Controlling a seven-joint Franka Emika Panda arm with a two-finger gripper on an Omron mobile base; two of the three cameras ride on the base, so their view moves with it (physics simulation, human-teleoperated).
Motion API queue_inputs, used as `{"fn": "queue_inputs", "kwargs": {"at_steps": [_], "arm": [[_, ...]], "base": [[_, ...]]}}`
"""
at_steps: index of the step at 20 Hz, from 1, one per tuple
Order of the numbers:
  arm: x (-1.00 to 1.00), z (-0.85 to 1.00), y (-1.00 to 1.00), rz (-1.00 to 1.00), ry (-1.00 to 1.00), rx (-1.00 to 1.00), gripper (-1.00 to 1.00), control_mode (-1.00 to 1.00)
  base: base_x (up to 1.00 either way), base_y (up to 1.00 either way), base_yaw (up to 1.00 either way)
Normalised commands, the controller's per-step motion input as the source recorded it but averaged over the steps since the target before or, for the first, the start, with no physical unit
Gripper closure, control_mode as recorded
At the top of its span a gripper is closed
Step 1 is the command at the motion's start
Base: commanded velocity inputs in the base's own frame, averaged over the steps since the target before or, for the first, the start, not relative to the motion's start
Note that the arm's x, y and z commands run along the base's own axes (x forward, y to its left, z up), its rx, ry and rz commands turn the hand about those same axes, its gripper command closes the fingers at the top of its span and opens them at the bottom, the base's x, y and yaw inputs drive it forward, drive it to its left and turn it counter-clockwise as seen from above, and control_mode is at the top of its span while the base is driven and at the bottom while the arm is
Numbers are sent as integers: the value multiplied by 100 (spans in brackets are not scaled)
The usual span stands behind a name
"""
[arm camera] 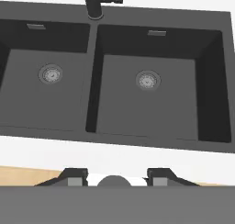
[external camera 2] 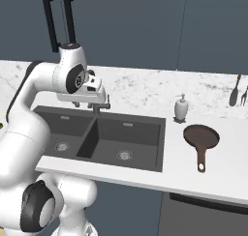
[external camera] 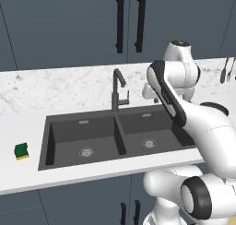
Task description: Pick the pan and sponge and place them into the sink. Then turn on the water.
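The dark grey double-basin sink (external camera: 120,145) is set into the white counter, both basins bare down to their steel drains. In the hand view I look straight down on the sink (arm camera: 92,85), and my gripper (arm camera: 118,177) is open with nothing between its tips. My hand (external camera 2: 92,91) hovers high above the counter's front edge, well in front of the gooseneck faucet (external camera: 117,88), from which no water runs. The reddish-brown pan (external camera 2: 201,135) lies on the counter right of the sink, handle pointing to the front edge. The green and yellow sponge (external camera: 21,150) rests on the counter left of the sink.
A white soap dispenser (external camera 2: 181,107) stands behind the pan by the sink's right rim. Utensils (external camera 2: 237,91) hang on the marble backsplash at the far right. Dark cabinets with black handles (external camera: 120,22) run above the counter.
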Motion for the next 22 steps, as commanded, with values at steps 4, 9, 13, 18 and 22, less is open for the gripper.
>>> {"fn": "queue_inputs", "kwargs": {"at_steps": [4,9,13,18,22], "arm": [[-25,0,-5,-1,0,0,-100,-100],[-93,-6,-19,-18,0,1,-100,-100],[-100,-34,-21,-22,2,0,-100,-100],[-86,-34,-46,-24,10,0,-100,-100],[-17,-27,-62,-15,7,-6,-100,-100]], "base": [[0,0,0],[0,0,0],[0,0,0],[0,0,0],[0,0,0]]}}
